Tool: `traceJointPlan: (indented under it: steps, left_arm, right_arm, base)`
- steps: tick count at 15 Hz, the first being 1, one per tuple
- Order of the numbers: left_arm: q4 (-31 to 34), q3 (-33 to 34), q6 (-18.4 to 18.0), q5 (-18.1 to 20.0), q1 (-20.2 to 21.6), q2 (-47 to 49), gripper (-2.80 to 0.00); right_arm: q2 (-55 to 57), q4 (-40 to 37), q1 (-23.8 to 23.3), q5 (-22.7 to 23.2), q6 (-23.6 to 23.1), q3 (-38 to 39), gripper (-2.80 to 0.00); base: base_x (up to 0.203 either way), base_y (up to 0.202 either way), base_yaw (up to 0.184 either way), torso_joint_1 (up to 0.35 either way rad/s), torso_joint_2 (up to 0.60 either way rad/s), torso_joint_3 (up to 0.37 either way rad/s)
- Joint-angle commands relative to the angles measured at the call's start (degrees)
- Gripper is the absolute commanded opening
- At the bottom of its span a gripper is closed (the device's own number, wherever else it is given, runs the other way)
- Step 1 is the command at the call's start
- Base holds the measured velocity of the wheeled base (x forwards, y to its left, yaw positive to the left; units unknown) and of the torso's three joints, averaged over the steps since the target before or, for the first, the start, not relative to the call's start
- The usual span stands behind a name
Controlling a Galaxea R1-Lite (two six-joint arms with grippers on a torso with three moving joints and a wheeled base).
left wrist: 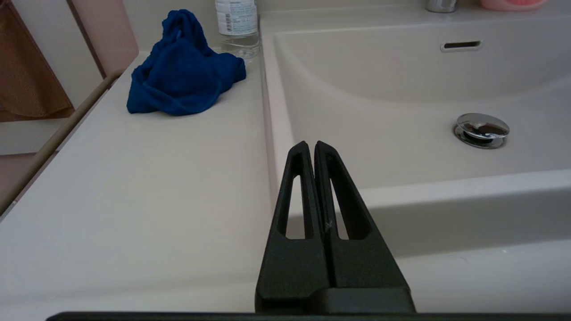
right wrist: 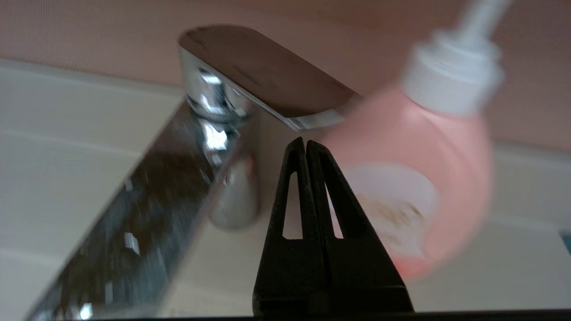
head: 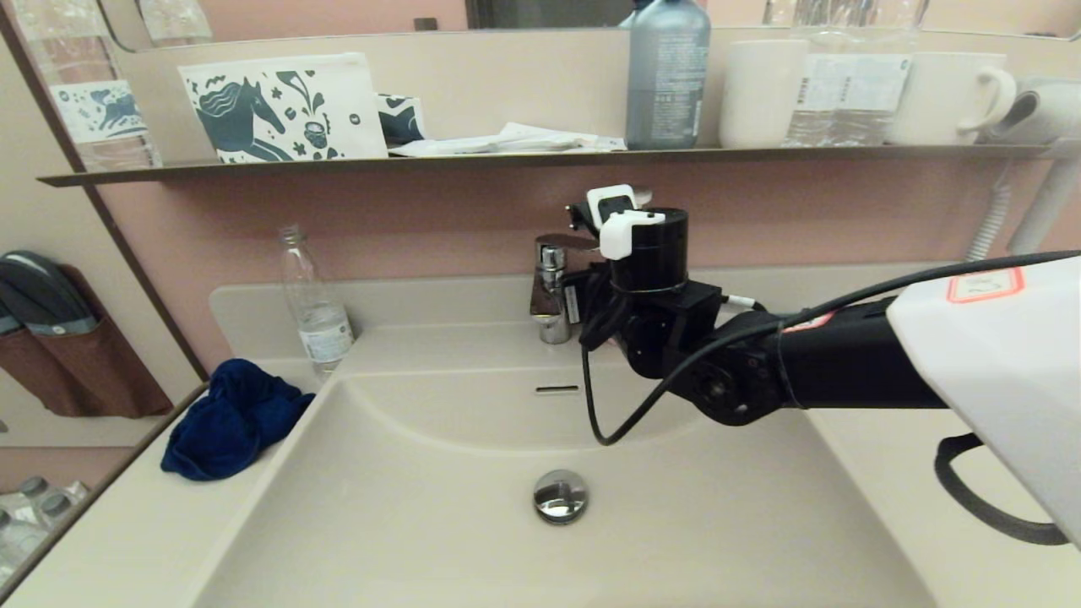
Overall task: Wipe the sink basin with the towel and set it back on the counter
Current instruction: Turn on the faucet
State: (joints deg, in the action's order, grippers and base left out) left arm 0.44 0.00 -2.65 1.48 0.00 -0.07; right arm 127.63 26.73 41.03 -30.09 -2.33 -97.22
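A crumpled dark blue towel lies on the cream counter, just left of the sink basin. The basin has a chrome drain plug and a slot overflow. My left gripper is shut and empty, low by the counter's front edge near the basin's left rim, well short of the towel; it does not show in the head view. My right gripper is shut and empty, its tips just under the faucet lever. In the head view its wrist hides the fingers.
The chrome faucet stands behind the basin, with a pink pump bottle close beside it. A clear water bottle stands right behind the towel. The dark-edged shelf above carries a pouch, a bottle and mugs.
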Motion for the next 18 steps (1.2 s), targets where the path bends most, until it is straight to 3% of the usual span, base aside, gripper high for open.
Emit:
traceJointPlan:
  steps: [1, 5, 10, 15, 18]
  left_arm:
    - [0.0, 0.0, 0.0, 0.0, 0.0, 0.1, -2.80]
    - [0.0, 0.0, 0.0, 0.0, 0.0, 0.1, -2.80]
    - [0.0, 0.0, 0.0, 0.0, 0.0, 0.1, -2.80]
    - [0.0, 0.0, 0.0, 0.0, 0.0, 0.1, -2.80]
    - [0.0, 0.0, 0.0, 0.0, 0.0, 0.1, -2.80]
  right_arm:
    - [5.5, 0.2, -0.1, 0.8, -0.9, -6.5, -2.80]
    - [5.3, 0.4, 0.3, 1.7, -1.1, -10.2, -2.80]
    - [4.8, 6.8, 0.4, 1.2, -2.9, -10.9, -2.80]
    - [2.3, 6.8, 0.8, 0.1, -3.2, -9.9, -2.80]
    - [0.0, 6.8, 1.5, -0.3, -3.2, -4.5, -2.80]
  base:
    - [0.000, 0.000, 0.000, 0.000, 0.00, 0.000]
    - [0.000, 0.000, 0.000, 0.000, 0.00, 0.000]
    - [0.000, 0.000, 0.000, 0.000, 0.00, 0.000]
    - [0.000, 0.000, 0.000, 0.000, 0.00, 0.000]
    - [0.000, 0.000, 0.000, 0.000, 0.00, 0.000]
